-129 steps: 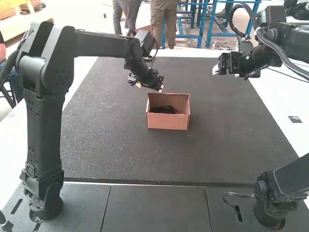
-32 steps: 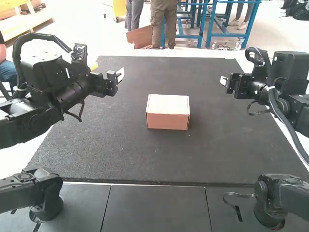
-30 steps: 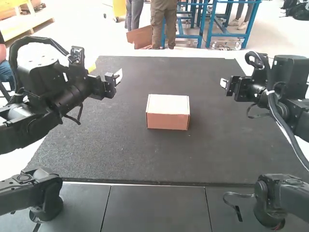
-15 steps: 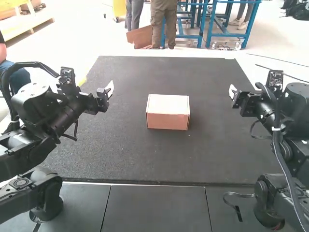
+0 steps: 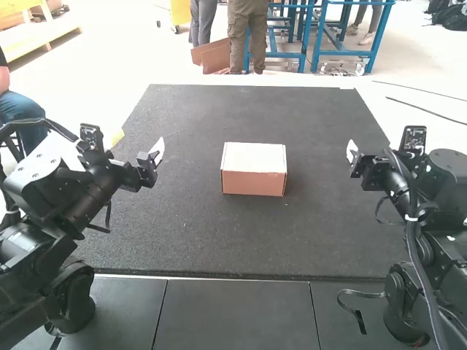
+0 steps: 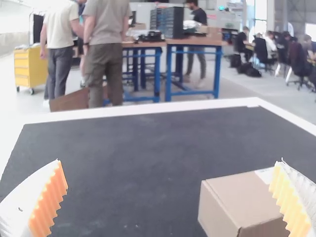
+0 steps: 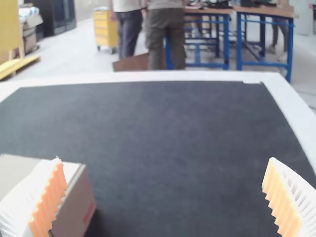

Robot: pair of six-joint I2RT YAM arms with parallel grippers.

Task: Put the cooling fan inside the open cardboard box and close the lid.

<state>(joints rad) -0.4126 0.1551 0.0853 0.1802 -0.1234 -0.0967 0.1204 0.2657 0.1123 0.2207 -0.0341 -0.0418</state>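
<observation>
Centre of the high view: cardboard box (image 5: 253, 182) sits on the black mat (image 5: 219, 233) with its lid (image 5: 254, 154) flat and shut. A few seconds back the top was open with a dark shape inside and the left gripper (image 5: 149, 165) right over it; by a second ago the lid was already down. My read is that the cooling fan is inside the shut box. Since then both arms have pulled back toward the lower corners. Left gripper is now at left-centre of frame, right gripper (image 5: 356, 160) at right-centre, each well apart from the box and aimed level past it. Left fingers (image 6: 47, 203) are spread wide with nothing between them; right fingers (image 7: 45, 201) likewise, spread and empty. Box hasn't shifted across the frames. Both steps look covered, and the arms appear to be retreating to rest. Can't tell whether the lid flap is tucked or just lying flat.
</observation>
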